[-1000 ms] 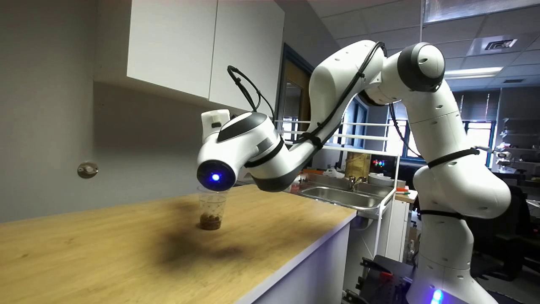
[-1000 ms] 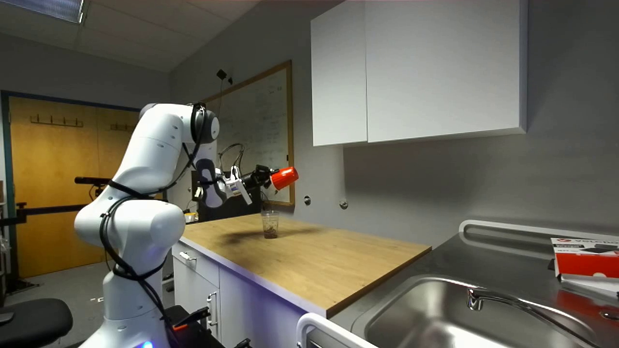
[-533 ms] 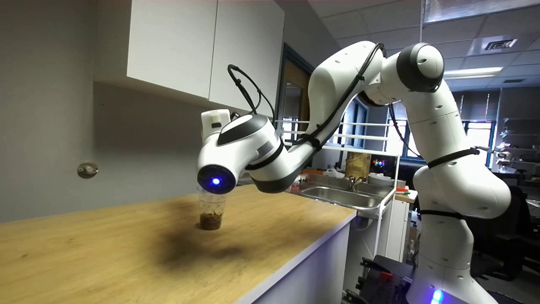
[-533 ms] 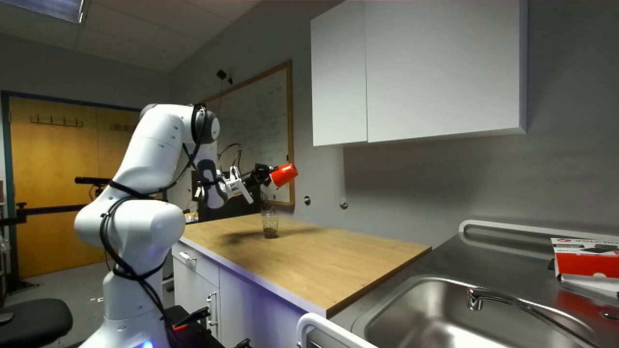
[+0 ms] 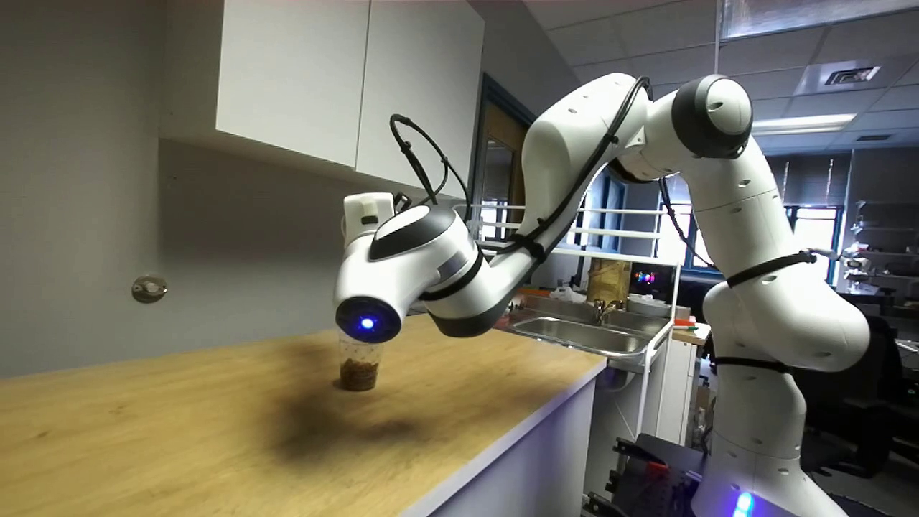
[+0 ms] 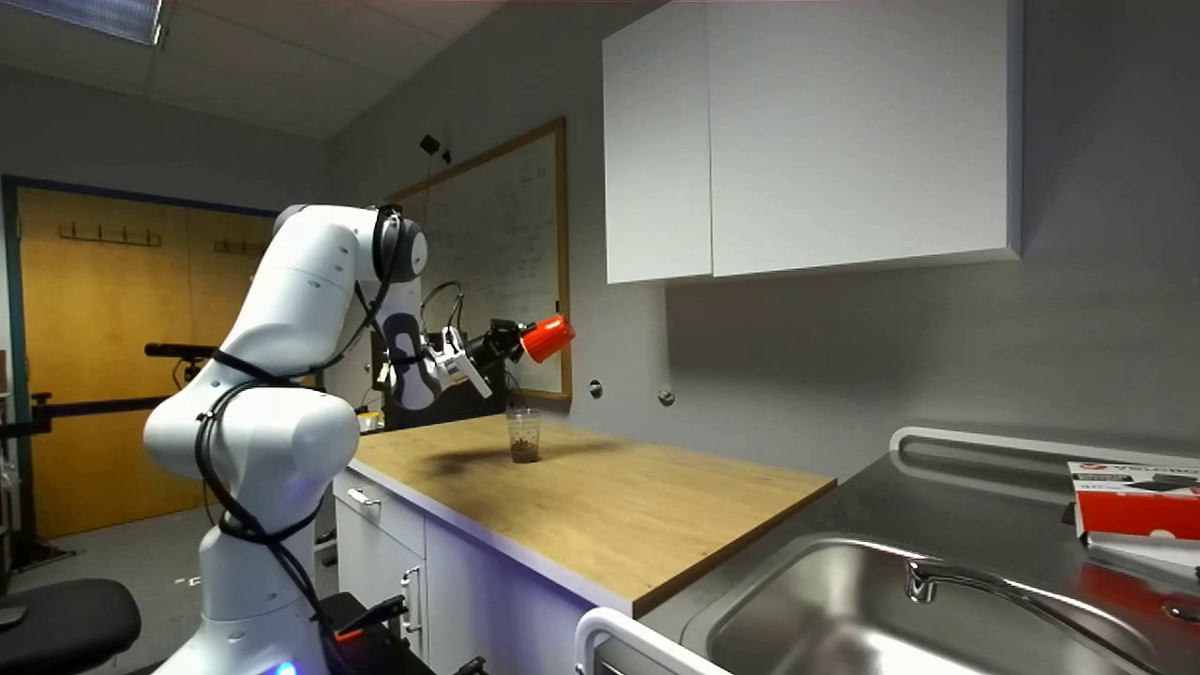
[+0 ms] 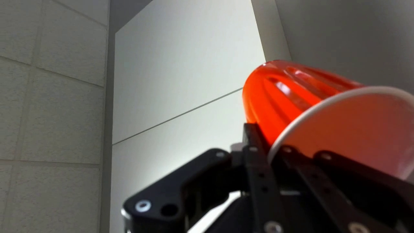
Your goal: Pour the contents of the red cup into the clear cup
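The red cup (image 6: 548, 338) is in the air, tilted well over, its base up and its mouth facing down toward the gripper side. My gripper (image 6: 525, 339) is shut on the red cup's wall near its white rim. In the wrist view, one finger lies outside the cup (image 7: 278, 100) and the other is at its mouth (image 7: 270, 145); the visible inside shows no contents. The clear cup (image 6: 524, 431) stands upright on the counter below, with brown bits in its bottom. In an exterior view, the wrist hides the gripper, the red cup and the clear cup's top (image 5: 359, 370).
The wooden counter (image 6: 637, 497) carries the clear cup. White wall cabinets (image 5: 301, 79) hang above it. A steel sink (image 6: 816, 600) with a tap and a red and white box (image 6: 1136, 511) lie beyond the counter's end.
The wrist has moved down a little, and the red cup has tilted slightly further, its base a little higher. The clear cup has stayed in place.
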Tool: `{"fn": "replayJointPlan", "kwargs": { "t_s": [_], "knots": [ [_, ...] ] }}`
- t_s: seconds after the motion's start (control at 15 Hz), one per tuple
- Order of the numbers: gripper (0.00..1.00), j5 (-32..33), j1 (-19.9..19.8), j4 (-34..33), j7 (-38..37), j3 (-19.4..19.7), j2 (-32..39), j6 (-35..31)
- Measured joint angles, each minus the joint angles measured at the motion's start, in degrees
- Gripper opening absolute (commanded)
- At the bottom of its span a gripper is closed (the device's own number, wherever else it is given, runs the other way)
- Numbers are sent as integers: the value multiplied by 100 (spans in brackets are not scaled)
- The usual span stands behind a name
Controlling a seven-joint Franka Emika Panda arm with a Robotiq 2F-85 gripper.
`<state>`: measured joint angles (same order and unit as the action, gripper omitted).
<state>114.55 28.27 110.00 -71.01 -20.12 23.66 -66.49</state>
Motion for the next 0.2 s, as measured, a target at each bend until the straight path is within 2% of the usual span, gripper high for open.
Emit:
{"fn": "replayJointPlan", "kwargs": {
  "t_s": [0.2],
  "knots": [
    [4, 149, -6, 2, -17, 0, 31, 9]
  ]
}}
